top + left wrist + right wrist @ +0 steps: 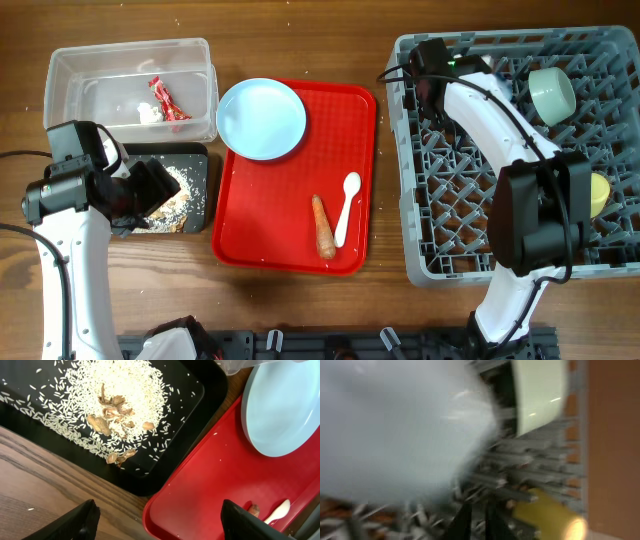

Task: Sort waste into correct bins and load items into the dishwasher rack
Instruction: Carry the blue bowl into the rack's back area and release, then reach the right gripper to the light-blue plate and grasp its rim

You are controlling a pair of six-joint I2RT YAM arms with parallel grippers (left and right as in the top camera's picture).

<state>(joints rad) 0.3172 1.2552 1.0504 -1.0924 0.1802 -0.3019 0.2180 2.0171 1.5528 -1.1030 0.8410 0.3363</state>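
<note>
My left gripper is open and empty, high over the black tray. The tray holds rice and nut scraps. The clear tub holds the red wrapper. The blue plate, carrot and white spoon lie on the red tray. My right gripper is over the grey rack's far left part. Its fingers sit close together at the edge of a blurred pale bowl. Another bowl and the yellow cup sit in the rack.
The flat red tray lies between the bins and the rack. My right arm stretches across the rack from the front edge. Bare wooden table shows in front of the trays.
</note>
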